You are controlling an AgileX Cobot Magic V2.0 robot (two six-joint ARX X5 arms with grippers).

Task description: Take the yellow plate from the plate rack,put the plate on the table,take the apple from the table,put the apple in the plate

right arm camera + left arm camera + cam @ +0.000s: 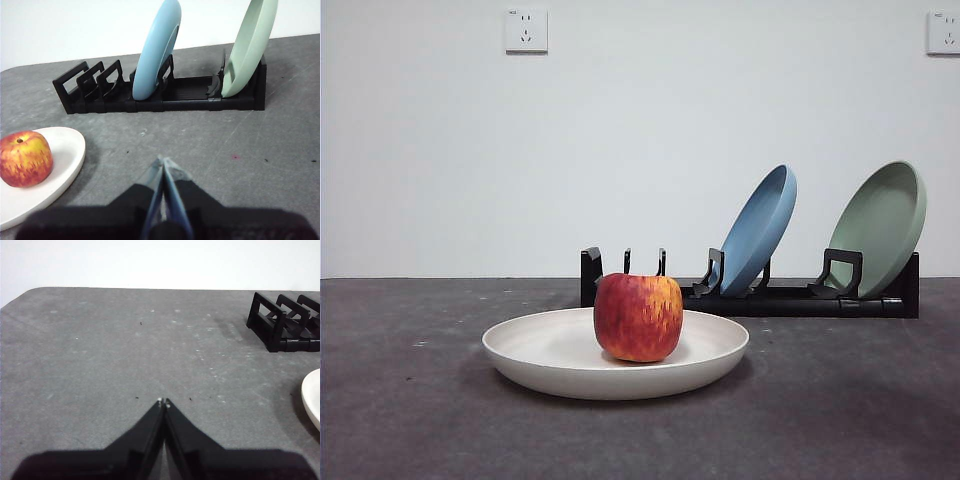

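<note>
The yellow plate point(560, 352) is being shown lying flat on the dark grey bench point(400, 400), towards the left of the middle in the front view. The apple point(638, 317) is being carried upright inside it, resting on the plate's floor a little right of its centre, with the red side and a yellow-streaked patch facing the camera. Just behind the plate, the plate rack point(800, 300) is being seen running to the right along the back of the bench. Its leftmost slots, directly behind the apple, are being left unfilled. Further right, a blue plate point(760, 228) is being held on edge in a slot, tilted to the right, and at the rack's right end a sage-green plate point(882, 225) is being held at a similar tilt. Two wall sockets point(526, 30) are being shown high on the white wall behind.

Neither arm is being shown in the front view. In the left wrist view, the left end effector point(164, 402) is being held over bare bench with its jaws pressed together and nothing between them; the rack's end and a sliver of the yellow plate's rim are being caught at one edge of that view. In the right wrist view, the right end effector point(163, 162) is likewise being kept closed and empty, poised over the bench in front of the rack, with the plate and apple lying off to its side and apart from it.
</note>
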